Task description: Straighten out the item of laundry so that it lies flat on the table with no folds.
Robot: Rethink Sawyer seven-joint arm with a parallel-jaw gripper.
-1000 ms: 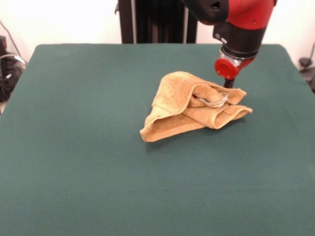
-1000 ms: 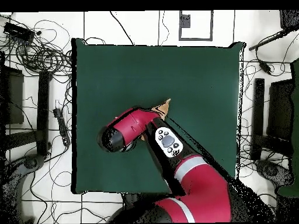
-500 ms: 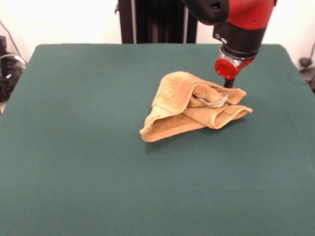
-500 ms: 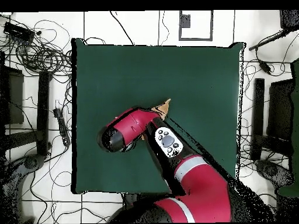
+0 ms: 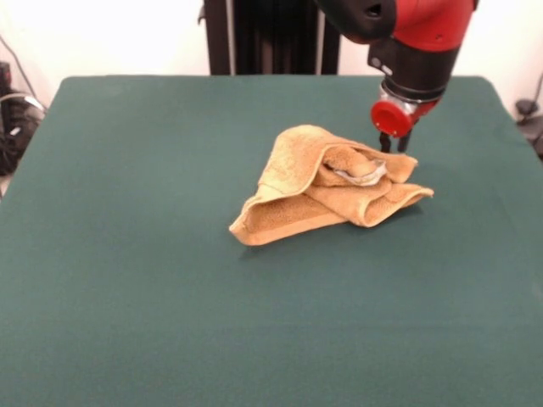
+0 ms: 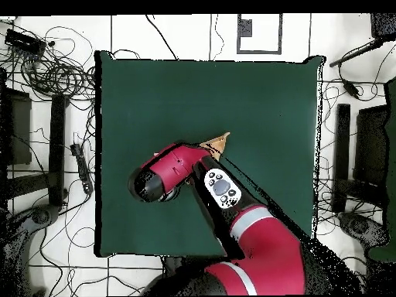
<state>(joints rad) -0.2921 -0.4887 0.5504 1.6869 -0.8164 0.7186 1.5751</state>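
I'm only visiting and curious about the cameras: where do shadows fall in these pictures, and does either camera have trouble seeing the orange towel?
Front view: the towel shows whole, crumpled, with a soft, faint shadow on the green table under its near edge; the backdrop behind is washed-out white. Overhead view: the red arm covers nearly all the towel, leaving only a small orange corner visible.

Robotics lab: green felt-covered counter (image 6: 155,93) w/ red-and-black robot arm (image 6: 255,247), tangled black cables (image 6: 54,73) on white tiled floor (image 6: 178,35), black equipment stands (image 6: 340,147) around.
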